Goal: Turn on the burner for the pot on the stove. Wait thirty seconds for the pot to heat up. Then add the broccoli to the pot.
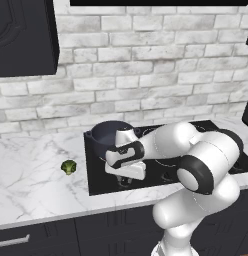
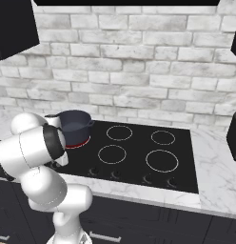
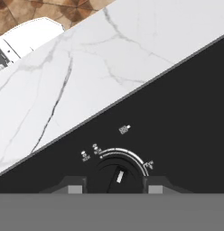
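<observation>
A: Where is the gripper?

B: Low over the front left of the stove, with its fingertips on both sides of a black knob, narrowly apart. If it really squeezes the knob, I cannot tell.

A: And the pot?

B: On the back left burner, whose ring is red. The broccoli lies on the marble counter, left of the stove.

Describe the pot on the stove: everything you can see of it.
The pot is round, dark blue-grey and looks like metal, with straight sides and a small side handle showing on its right. It stands upright, lidless, on the back left of the black glass stove. The burner ring under its base glows red. The broccoli lies apart on the counter.
</observation>
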### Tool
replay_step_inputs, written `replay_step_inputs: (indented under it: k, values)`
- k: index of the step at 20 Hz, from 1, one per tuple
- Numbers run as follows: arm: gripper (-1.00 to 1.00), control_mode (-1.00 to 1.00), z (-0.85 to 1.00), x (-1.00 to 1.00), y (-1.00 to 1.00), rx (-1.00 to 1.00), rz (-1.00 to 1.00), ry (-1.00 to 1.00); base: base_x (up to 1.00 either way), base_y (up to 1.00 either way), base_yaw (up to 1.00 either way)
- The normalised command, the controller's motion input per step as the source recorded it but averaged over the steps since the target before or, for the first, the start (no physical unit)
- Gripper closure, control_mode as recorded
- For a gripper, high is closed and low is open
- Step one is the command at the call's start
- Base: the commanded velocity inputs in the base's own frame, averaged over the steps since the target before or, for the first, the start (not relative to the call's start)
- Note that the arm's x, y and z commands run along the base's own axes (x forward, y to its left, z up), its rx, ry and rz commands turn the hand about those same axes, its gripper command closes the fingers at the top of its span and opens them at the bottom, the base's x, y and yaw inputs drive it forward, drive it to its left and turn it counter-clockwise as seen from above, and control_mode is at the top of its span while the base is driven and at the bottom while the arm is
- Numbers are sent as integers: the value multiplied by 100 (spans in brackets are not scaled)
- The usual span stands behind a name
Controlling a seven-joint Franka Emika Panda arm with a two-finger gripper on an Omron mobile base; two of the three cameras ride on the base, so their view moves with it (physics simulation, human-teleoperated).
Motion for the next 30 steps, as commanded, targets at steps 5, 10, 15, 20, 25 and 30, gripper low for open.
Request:
replay_step_inputs:
  k: [5,10,15,20,25,30]
  values:
    - [100,-100,0,0,0,0,0,0,0,0,0]
    - [100,-100,0,0,0,0,0,0,0,0,0]
    - [100,-100,0,0,0,0,0,0,0,0,0]
    - [100,-100,0,0,0,0,0,0,0,0,0]
    - [100,-100,0,0,0,0,0,0,0,0,0]
    - [100,-100,0,0,0,0,0,0,0,0,0]
